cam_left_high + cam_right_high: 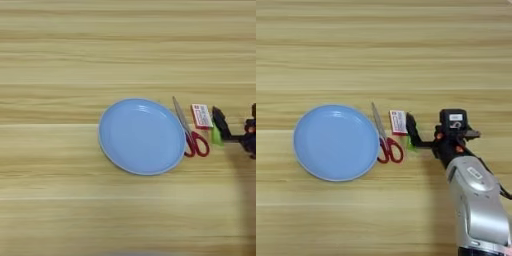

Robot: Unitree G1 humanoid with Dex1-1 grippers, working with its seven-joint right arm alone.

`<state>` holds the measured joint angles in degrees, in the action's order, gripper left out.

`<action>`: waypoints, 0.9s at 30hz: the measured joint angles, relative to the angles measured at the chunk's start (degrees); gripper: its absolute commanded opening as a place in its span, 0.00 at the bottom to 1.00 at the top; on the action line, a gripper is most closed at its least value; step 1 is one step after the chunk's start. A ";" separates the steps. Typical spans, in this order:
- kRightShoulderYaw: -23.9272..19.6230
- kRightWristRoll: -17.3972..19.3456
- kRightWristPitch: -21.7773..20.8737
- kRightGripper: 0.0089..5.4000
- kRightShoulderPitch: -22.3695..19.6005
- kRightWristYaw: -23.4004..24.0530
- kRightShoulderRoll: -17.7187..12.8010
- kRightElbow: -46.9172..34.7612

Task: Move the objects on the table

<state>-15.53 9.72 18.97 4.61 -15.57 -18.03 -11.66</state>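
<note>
The silver forearm [478,205] rises from the bottom right edge of the table [381,50] and ends in the black gripper [412,131], which reaches left at the level of the small things. One black finger [411,127] shows clearly, lying over a small green thing [217,136] and just right of the white box; the jaws are wide open, not clenched on anything.

Left of the forearm lies a round blue plate [333,142], empty. The scissors [385,139] lie just beside the plate's right rim, red handles nearer, silver blades pointing away and a little left. The box [398,122] lies flat just right of the blades, between scissors and gripper, close to the finger.

Beyond them is bare striped wood
</note>
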 measured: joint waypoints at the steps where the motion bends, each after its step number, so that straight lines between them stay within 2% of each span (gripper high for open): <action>1: 0.27 -0.27 -0.02 1.00 0.32 -0.08 0.00 0.00; 14: 2.41 -6.28 0.07 1.00 1.58 -0.07 -1.77 0.82; 27: 4.09 -10.26 0.01 1.00 1.67 0.12 -2.00 2.82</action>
<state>-11.44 -0.54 18.98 6.28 -15.45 -20.02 -8.84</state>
